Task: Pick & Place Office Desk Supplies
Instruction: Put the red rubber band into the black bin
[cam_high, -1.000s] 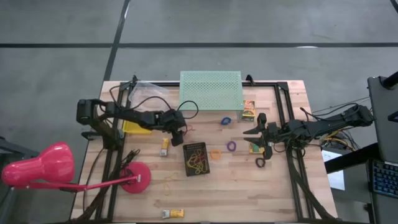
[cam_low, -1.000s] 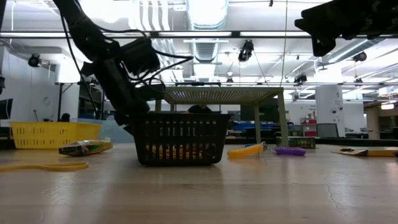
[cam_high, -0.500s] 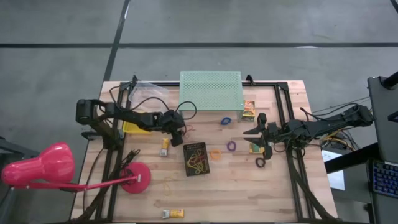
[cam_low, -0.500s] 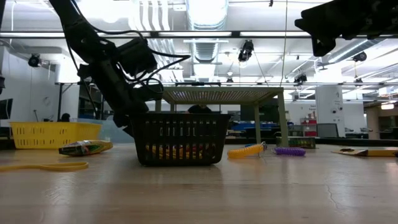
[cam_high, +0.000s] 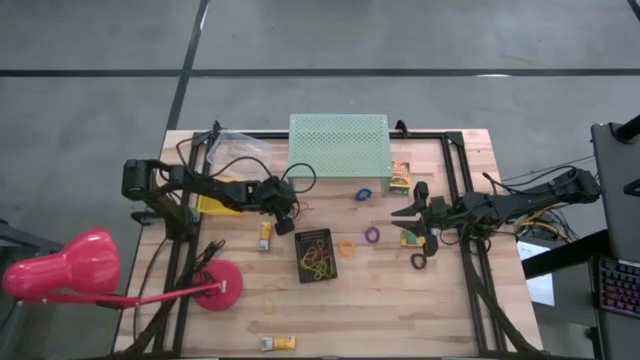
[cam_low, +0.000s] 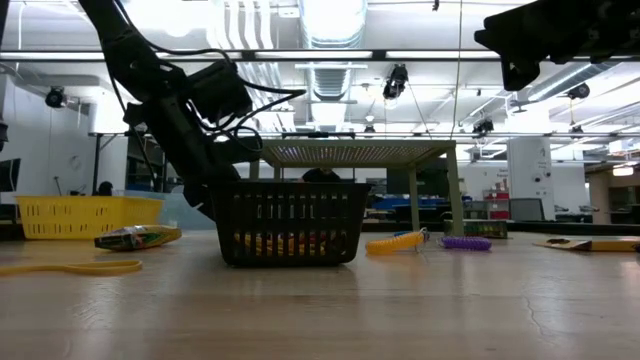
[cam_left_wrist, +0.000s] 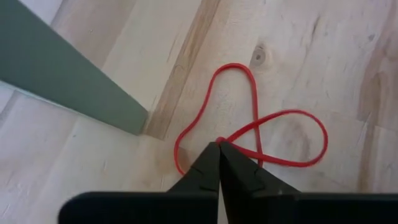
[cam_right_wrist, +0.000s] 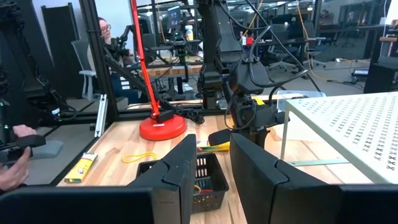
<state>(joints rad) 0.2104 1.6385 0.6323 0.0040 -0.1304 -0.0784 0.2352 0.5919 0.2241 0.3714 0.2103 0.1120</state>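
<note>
Pinching shut, the left gripper (cam_left_wrist: 218, 147) had just nipped the red rubber band (cam_left_wrist: 249, 124), which lay on the tabletop beside the green stand's leg (cam_left_wrist: 68, 81), toward the far edge; a second earlier its fingers stood wide. Lifting probably came next. The right gripper (cam_high: 420, 222) hovered half-open near the right edge, empty.

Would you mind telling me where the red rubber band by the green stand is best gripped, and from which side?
Pinch the red rubber band from straight above where its strands cross: it lies flat and twisted on the wood. The left gripper is shut right there.
</note>
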